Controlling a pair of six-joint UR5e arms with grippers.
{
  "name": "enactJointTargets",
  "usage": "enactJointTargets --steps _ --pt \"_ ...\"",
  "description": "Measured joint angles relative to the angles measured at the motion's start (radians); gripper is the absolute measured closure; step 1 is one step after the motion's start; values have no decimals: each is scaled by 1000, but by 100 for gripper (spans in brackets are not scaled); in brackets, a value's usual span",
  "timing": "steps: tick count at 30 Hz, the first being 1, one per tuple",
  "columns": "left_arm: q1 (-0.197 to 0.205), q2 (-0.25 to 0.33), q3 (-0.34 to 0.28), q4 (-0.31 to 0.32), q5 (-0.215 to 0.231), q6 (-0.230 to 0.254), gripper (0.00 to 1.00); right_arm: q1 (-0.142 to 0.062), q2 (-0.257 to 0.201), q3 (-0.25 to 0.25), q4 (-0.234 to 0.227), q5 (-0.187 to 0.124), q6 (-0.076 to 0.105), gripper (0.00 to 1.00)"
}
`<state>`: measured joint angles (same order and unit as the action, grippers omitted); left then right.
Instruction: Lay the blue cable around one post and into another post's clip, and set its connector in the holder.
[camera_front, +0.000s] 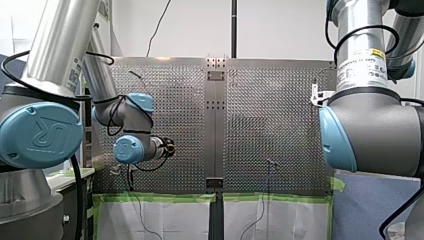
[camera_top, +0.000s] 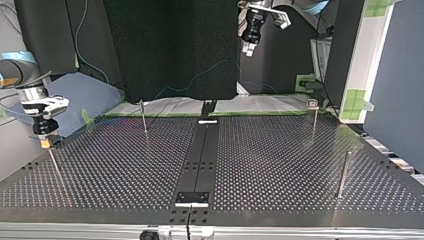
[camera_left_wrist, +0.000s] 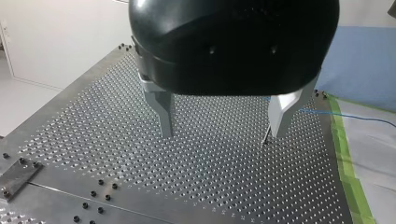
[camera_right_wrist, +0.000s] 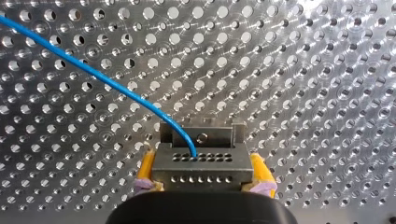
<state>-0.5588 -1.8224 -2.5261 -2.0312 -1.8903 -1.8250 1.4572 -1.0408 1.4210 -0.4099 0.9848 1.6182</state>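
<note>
Sensibly, my right gripper (camera_right_wrist: 203, 173) clamps the rigid-looking connector (camera_right_wrist: 201, 161) — the thin blue cable (camera_right_wrist: 93, 75) looks limp — my left gripper (camera_left_wrist: 221, 133) spread, empty.

The front view looks from behind and above the arms, forward over the distant table (camera_front: 270, 125). The top view faces back from the far edge, low and wide; both share the centre strip (camera_front: 215, 130). The left wrist view looks past my left gripper (camera_left_wrist: 221, 133) from well above the table; the right wrist view hangs close, the connector (camera_right_wrist: 201, 161) in my right gripper (camera_right_wrist: 203, 183) large.
</note>
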Motion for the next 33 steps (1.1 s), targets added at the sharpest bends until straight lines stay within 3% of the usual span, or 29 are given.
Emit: enactJointTargets --steps 9,17,33 --pt "2 -9 5 24 45 -25 0 0 0 0 0 0 0 100" --pt "-1 -81 70 61 123 -92 0 0 0 0 0 0 0 100" --pt "-73 -213 203 -56 222 -202 0 0 0 0 0 0 0 100"
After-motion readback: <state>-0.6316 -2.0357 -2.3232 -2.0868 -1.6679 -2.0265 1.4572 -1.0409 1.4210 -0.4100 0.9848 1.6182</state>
